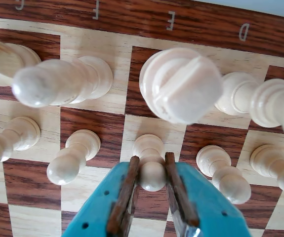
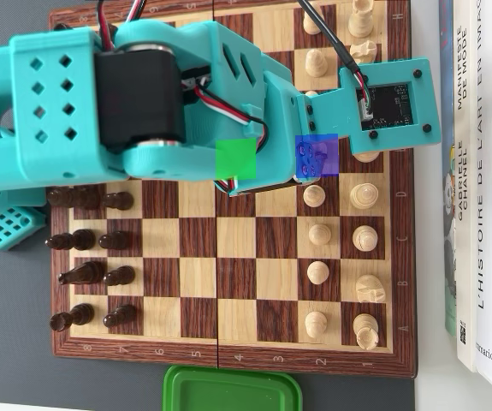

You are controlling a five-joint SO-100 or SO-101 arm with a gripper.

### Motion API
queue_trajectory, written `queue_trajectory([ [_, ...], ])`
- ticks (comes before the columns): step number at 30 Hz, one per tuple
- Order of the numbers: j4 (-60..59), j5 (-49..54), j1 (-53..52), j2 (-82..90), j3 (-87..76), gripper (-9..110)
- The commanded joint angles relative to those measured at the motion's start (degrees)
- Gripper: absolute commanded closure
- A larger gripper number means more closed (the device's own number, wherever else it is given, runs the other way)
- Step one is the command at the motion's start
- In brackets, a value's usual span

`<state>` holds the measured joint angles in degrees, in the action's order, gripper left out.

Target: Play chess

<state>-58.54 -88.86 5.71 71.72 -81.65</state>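
In the wrist view the teal gripper (image 1: 151, 170) comes in from the bottom edge, its two brown-lined fingers (image 1: 127, 190) narrow and closed against the sides of a pale pawn (image 1: 150, 165). That pawn stands in the white pawn row, with a pawn close on either side, so there is little room sideways. Past it rise the taller back-row pieces, among them a slotted-top piece (image 1: 181, 84), blurred. Beyond them runs the board (image 1: 132, 22) border, lettered D, E, F. In the overhead view the arm (image 2: 186, 94) stretches across the board's upper part toward the white side; the middle ranks are bare. Dark pieces (image 2: 91, 257) line the left side.
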Motion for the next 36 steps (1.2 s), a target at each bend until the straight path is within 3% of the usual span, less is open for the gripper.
queue_trajectory([
  [1,0.2,0.3,-0.5,0.9,2.4,96],
  [15,-0.1,0.3,0.0,6.8,1.0,95],
  [36,0.4,-0.3,0.3,26.5,-19.7,95],
])
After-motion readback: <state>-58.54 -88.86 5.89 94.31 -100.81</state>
